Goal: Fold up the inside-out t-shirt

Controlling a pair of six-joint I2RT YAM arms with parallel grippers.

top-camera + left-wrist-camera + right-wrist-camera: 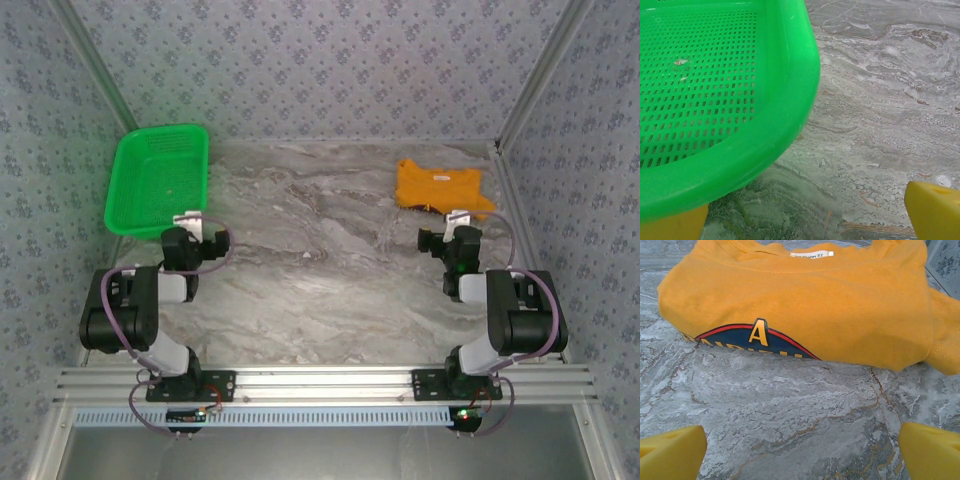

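Right end effector [800, 452]: apart, empty, just short of inside-out t-shirt [805, 300], bunched at bench [790, 400] far-right corner. Left end effector [805, 222]: apart, beside green basket [715, 100]. Best: pinch near hem low, drag centreward.

The left arm [135, 312] and right arm [512, 312] are black with pale silver links, looping purple cables [226, 245] and yellow fingers [670, 452].

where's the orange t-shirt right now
In the top view the t-shirt lies at the far right of the table, just beyond the open right pincer. The green basket sits across from it at the far left.
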